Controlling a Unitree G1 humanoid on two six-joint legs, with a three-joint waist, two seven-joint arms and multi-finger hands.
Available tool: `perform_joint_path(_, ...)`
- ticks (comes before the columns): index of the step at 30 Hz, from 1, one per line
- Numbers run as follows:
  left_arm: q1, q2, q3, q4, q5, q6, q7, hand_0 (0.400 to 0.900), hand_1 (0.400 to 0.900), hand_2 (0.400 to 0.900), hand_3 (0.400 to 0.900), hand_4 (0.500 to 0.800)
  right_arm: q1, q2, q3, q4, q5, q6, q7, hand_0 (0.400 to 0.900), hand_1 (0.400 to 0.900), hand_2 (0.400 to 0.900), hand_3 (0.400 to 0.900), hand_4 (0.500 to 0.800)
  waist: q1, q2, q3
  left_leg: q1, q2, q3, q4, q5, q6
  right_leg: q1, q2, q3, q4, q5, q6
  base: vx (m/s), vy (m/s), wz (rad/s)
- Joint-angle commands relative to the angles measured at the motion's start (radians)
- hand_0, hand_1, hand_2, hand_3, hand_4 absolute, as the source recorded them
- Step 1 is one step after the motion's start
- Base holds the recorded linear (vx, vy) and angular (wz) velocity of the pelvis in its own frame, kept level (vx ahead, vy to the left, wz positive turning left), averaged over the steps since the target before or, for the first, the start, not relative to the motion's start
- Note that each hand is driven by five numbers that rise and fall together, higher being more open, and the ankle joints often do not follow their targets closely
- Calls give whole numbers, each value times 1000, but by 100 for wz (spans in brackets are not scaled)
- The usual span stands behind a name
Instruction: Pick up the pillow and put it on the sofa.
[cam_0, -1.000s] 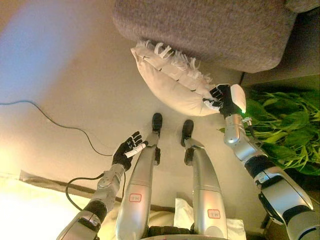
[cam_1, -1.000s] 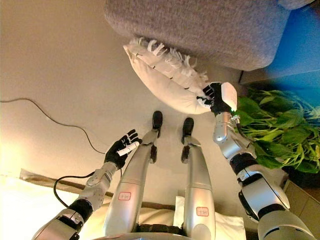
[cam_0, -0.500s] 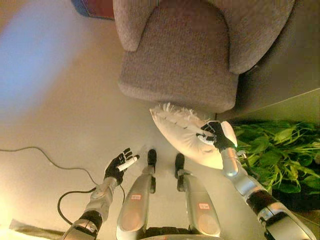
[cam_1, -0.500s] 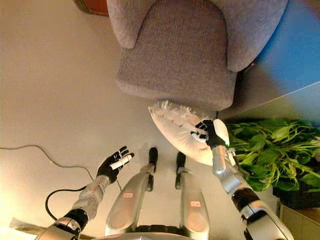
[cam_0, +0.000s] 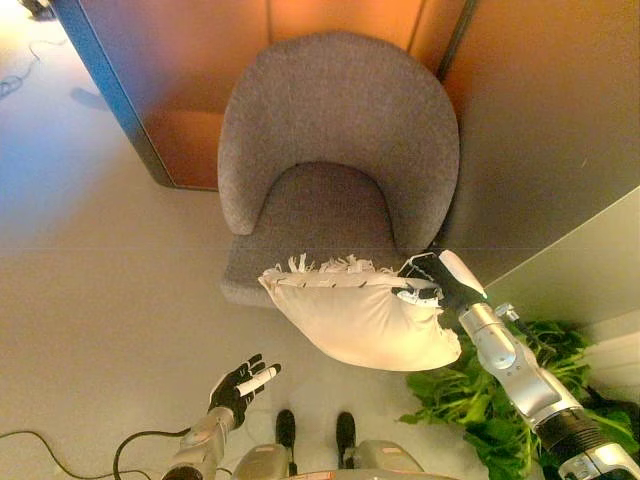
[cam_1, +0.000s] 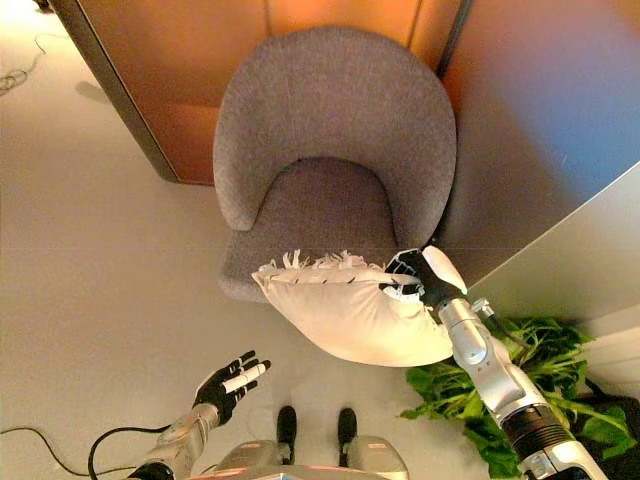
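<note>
The right hand was clamped on the pillow, held aloft at the sofa's six o'clock edge, not yet placed, while the left hand hung with fingers spread.

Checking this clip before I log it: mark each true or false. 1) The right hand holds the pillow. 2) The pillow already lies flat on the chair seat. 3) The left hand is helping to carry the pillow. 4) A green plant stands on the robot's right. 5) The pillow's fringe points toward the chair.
1) True: the right hand is clamped on the pillow at its fringed edge.
2) False: the pillow hangs in front of the grey chair, overlapping only the seat's front edge, held up by the hand.
3) False: the left hand is open and apart from the pillow, low on the left.
4) True: the plant shows at lower right.
5) True.
</note>
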Motion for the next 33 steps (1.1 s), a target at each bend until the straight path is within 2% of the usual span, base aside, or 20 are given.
perform_joint_path(1,3,-2,21,90,54,-6,-24,900,900,900,900,800,-130,-74,-165,-167,93,-54,-37,400,400,400,400,500,-6,-9,-133,-19,6,-13,63,-90,-36,-26,-27,-29,66,-15,54,78,-1,2)
perform_joint_path(6,-11,16,17,111,76,32,-42,900,900,900,900,800,-253,-131,-188,-143,150,30,-12,400,400,400,400,500,5,-9,-147,3,11,-20,50,-92,-41,1,-32,-45,57,-21,53,73,-9,8)
perform_joint_path(9,-22,22,4,130,78,43,-53,900,900,900,900,800,-372,-161,-155,-83,177,92,11,400,400,400,400,500,15,-12,-152,9,11,-26,53,-94,-43,15,-35,-56,53,-24,51,61,-3,10)
perform_joint_path(12,-31,27,-16,132,95,62,-54,900,900,900,900,800,-489,-189,-108,-3,188,118,14,400,400,400,400,500,32,-15,-157,15,10,-36,51,-93,-45,28,-39,-70,49,-26,50,62,-13,11)
perform_joint_path(19,-61,38,-88,127,100,98,-76,900,900,900,900,800,-793,-247,49,299,298,166,3,400,400,400,400,500,86,-27,-170,19,11,-65,52,-86,-54,55,-48,-115,43,-33,47,62,-11,22)
perform_joint_path(24,-79,47,-154,131,99,125,-93,900,900,900,900,800,-997,-247,185,545,335,182,-28,402,402,402,402,501,133,-33,-170,18,7,-99,54,-80,-57,72,-50,-150,43,-39,42,33,-20,26)
perform_joint_path(25,-83,50,-159,132,99,131,-101,900,900,900,900,800,-1024,-241,205,582,317,199,16,402,402,402,402,501,139,-34,-170,18,6,-104,56,-80,-58,74,-50,-154,45,-40,40,32,-14,22)
perform_joint_path(26,-85,50,-163,133,101,135,-105,900,900,900,900,800,-1052,-238,240,620,305,199,39,900,900,900,900,800,145,-34,-170,17,6,-110,55,-78,-58,77,-50,-157,43,-41,40,24,-11,20)
perform_joint_path(28,-90,55,-186,132,91,144,-108,900,900,900,900,800,-1111,-237,299,674,319,195,39,900,900,900,900,800,158,-35,-170,17,7,-123,51,-72,-60,81,-49,-165,41,-40,38,21,-17,16)
perform_joint_path(33,-98,60,-206,139,94,147,-117,900,900,900,900,800,-1196,-216,328,759,332,185,42,900,900,900,900,800,173,-37,-170,20,9,-139,44,-66,-64,89,-47,-174,33,-40,36,6,-13,10)
